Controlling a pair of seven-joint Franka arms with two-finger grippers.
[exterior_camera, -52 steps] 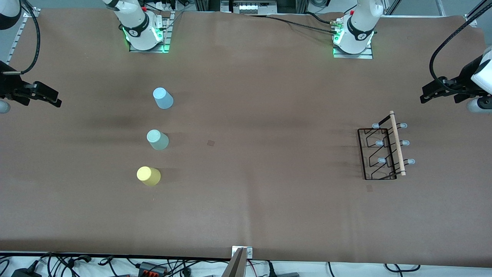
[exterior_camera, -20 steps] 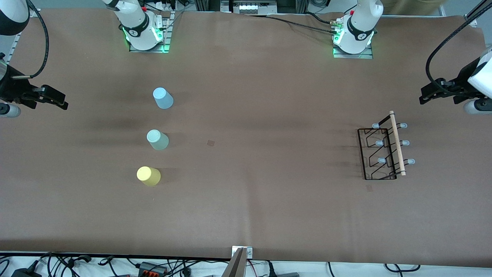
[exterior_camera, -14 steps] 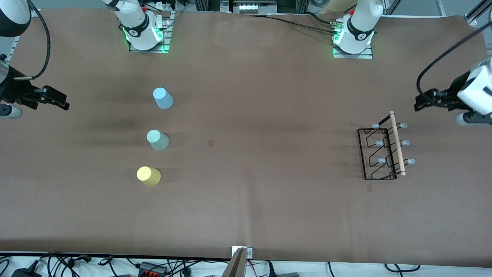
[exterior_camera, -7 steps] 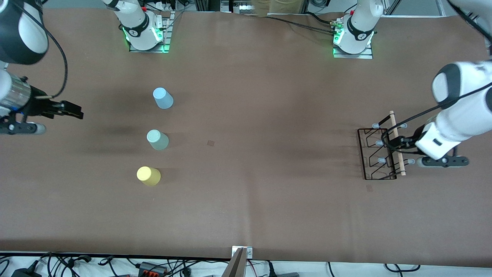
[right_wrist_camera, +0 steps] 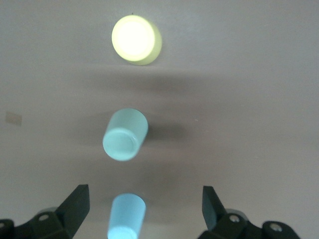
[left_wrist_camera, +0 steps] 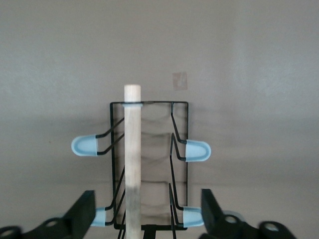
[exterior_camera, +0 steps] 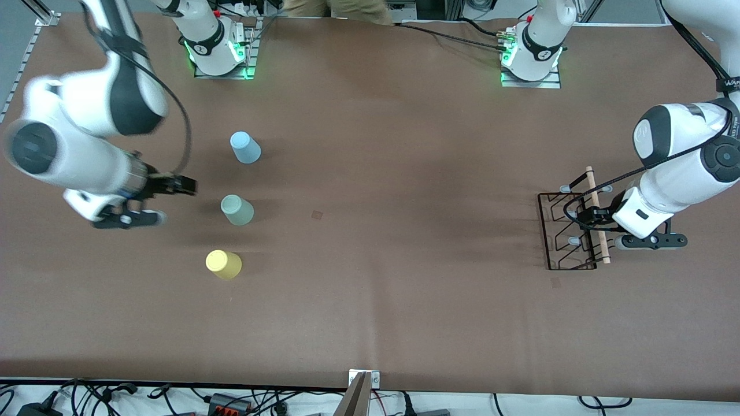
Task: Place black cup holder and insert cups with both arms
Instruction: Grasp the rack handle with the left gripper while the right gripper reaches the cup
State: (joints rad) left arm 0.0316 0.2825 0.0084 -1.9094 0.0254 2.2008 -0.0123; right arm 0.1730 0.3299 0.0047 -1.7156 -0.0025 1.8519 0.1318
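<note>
From where I stood, the right gripper [exterior_camera: 184, 186] hung over the brown table [exterior_camera: 381, 289] toward the right arm's end, fingers spread wide and holding nothing, just beside the mint cup [exterior_camera: 237, 210]. All three cups stood upside down in a row: the blue cup [exterior_camera: 245, 147] farthest from the front camera, the mint one in the middle, the yellow cup [exterior_camera: 223, 264] nearest. Well apart, toward the left arm's end, the black cup holder [exterior_camera: 572, 231] sat on the table. The left gripper [exterior_camera: 585, 218] hovered over its wooden rod [left_wrist_camera: 132, 164], fingers [left_wrist_camera: 79, 214] parted wide either side, empty.
</note>
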